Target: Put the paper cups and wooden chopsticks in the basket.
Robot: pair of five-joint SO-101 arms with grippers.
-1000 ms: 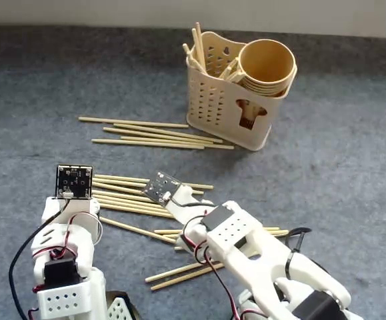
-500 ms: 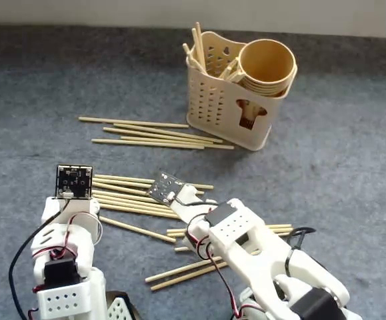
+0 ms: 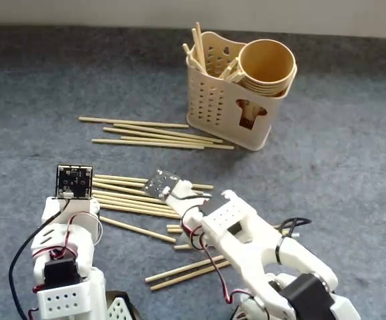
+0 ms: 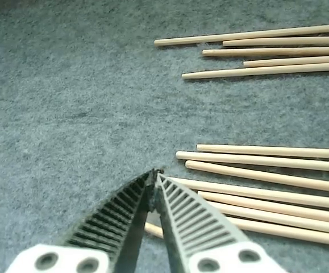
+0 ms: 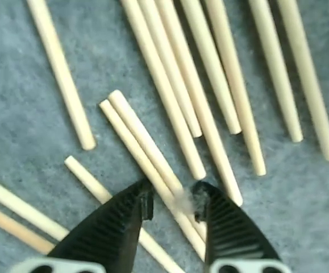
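A: Item one, the right gripper?

B: My right gripper (image 5: 173, 205) is low over the grey carpet (image 3: 353, 167), at the right part of the middle row of chopsticks (image 3: 123, 193). The jaws are parted. A pair of chopsticks (image 5: 138, 136), lying side by side and touching, runs between the two tips. I cannot tell whether the fingers (image 5: 133, 213) press on the wood. More loose sticks lie just beside the pair on both sides.

A: Item two, the left gripper?

B: My left gripper (image 4: 154, 175) is clenched, tips meeting, with nothing between them. It hangs over bare carpet just left of the middle row's left ends. One stick from that row passes beneath the fingers. The rest lie to its right.

A: Item three, the basket?

B: The basket (image 3: 209, 107) is cream and perforated. It stands upright at the far right, well apart from both grippers.

A: And its contents?

B: The paper cups (image 3: 267, 63) are nested in one stack in its right-hand compartment. The chopsticks in the basket (image 3: 197, 43) stand tilted in its left-hand compartment, tips above the rim.

A: Item four, chopsticks outside the basket?

B: There are three lots. The far row of chopsticks (image 3: 153, 133) lies just left of the basket's foot, its right ends touching or nearly touching it. The middle row lies between my two wrists. The near chopsticks (image 3: 179, 272) lie slanted beside my right arm (image 3: 259, 250).
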